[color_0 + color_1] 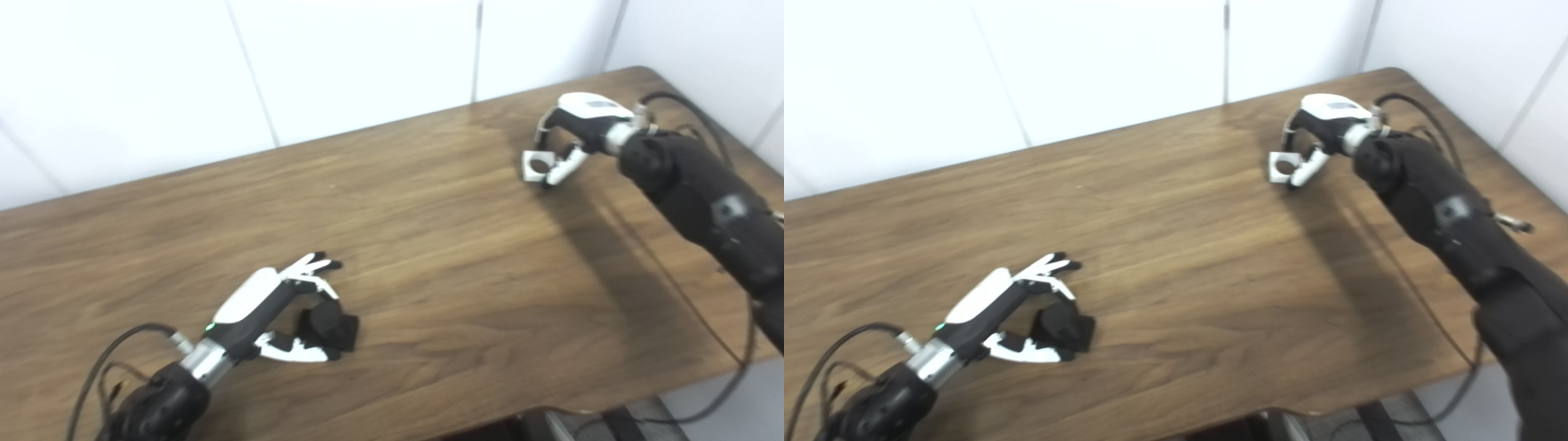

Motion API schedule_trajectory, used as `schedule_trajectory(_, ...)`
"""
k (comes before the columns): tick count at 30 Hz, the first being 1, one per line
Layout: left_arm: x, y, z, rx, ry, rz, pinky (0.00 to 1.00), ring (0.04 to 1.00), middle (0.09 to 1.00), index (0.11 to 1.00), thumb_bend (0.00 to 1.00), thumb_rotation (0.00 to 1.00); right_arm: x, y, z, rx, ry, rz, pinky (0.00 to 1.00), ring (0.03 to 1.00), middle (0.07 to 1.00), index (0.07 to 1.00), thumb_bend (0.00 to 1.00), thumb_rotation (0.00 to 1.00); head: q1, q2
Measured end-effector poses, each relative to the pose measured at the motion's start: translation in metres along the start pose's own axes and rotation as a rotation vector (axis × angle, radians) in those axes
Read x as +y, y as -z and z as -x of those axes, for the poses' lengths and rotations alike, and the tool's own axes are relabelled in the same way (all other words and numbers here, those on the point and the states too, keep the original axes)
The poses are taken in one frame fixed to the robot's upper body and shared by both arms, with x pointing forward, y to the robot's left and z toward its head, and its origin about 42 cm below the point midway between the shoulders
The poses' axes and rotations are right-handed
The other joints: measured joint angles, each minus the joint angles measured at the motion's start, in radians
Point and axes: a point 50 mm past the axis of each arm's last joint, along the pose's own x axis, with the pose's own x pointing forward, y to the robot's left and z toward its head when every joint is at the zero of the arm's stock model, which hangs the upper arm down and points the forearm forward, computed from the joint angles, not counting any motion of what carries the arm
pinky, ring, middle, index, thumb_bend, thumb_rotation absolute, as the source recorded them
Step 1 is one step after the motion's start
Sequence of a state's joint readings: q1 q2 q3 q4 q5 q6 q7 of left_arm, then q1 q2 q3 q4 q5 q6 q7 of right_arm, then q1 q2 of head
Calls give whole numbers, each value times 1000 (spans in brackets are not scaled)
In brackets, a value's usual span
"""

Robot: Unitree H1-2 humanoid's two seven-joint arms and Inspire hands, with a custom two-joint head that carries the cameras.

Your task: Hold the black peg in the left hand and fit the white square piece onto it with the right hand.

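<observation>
The wooden tabletop [429, 245] runs bare across its middle, a wide open stretch between the two hands; its far edge meets a white wall, its near edge falls away at 6 o'clock. At 7 o'clock the left hand [269, 312] is curled loosely around the black peg [327, 327], thumb touching it, fingers arched above; whether it grips is unclear. At 2 o'clock the right hand [569, 138] pinches the white square piece [539, 165], near the far edge.

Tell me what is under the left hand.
Under the left hand the black peg sits on the wooden table, between fingers and thumb. Its near-side contact is covered.
</observation>
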State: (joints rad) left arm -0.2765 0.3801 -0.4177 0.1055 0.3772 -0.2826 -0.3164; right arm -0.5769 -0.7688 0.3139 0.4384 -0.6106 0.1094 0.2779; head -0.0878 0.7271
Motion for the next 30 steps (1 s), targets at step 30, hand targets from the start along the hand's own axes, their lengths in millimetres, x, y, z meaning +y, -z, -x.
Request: schedule_trajectory(30, -12, -12, -34, 13, -25, 3, 981, 1000, 936, 492, 521, 79, -2, 5, 9, -110, -20, -41, 888, 902, 818, 483, 519, 122, 267, 28)
